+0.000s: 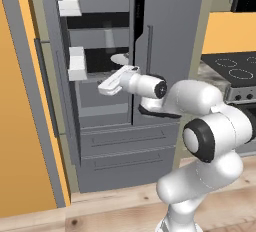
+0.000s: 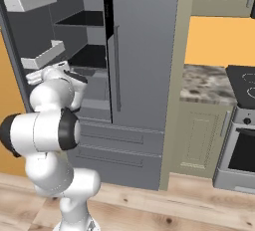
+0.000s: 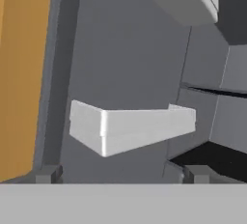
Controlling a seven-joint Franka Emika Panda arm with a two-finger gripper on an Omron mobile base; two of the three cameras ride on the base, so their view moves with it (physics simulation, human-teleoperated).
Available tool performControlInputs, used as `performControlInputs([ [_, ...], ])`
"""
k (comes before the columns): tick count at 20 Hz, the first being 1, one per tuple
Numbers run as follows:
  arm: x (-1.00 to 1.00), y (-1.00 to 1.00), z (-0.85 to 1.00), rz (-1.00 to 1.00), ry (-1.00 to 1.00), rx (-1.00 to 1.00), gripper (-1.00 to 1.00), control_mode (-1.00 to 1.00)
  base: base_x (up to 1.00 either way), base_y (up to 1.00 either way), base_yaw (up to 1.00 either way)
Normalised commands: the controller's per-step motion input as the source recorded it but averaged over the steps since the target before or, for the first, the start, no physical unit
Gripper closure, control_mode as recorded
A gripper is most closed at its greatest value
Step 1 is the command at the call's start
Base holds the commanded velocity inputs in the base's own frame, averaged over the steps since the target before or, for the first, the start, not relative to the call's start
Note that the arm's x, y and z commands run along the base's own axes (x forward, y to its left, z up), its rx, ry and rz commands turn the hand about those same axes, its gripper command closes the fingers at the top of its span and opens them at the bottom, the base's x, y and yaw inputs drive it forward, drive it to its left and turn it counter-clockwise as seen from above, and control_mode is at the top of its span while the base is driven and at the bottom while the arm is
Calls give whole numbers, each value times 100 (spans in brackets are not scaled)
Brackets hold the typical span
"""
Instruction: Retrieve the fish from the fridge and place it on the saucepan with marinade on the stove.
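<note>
We find the fridge (image 1: 120, 126) standing with its left door open, black shelves and white door bins (image 3: 130, 129) exposed; the stove (image 1: 235, 68) sits at 3 o'clock beyond a marbled worktop (image 2: 206, 83). The gripper (image 1: 107, 87) reaches toward the open compartment above a wood floor (image 2: 174, 210), jaws parted and holding nothing; we cannot pick out the fish.

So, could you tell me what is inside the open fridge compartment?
Inside the fridge are black shelves, two white door bins and a round white plate. The right side of the plate is hidden by the closed right door.
</note>
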Motion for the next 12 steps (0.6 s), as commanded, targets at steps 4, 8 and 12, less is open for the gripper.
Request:
performControlInputs([
  [4, 38, -80, 0, -18, 12, 1, -100, -100, 0, 0, 0],
  [8, 36, -64, 0, -33, 13, 0, -100, -100, 0, 0, 0],
  [12, 44, -54, 0, -39, 13, 0, -100, -100, 0, 0, 0],
])
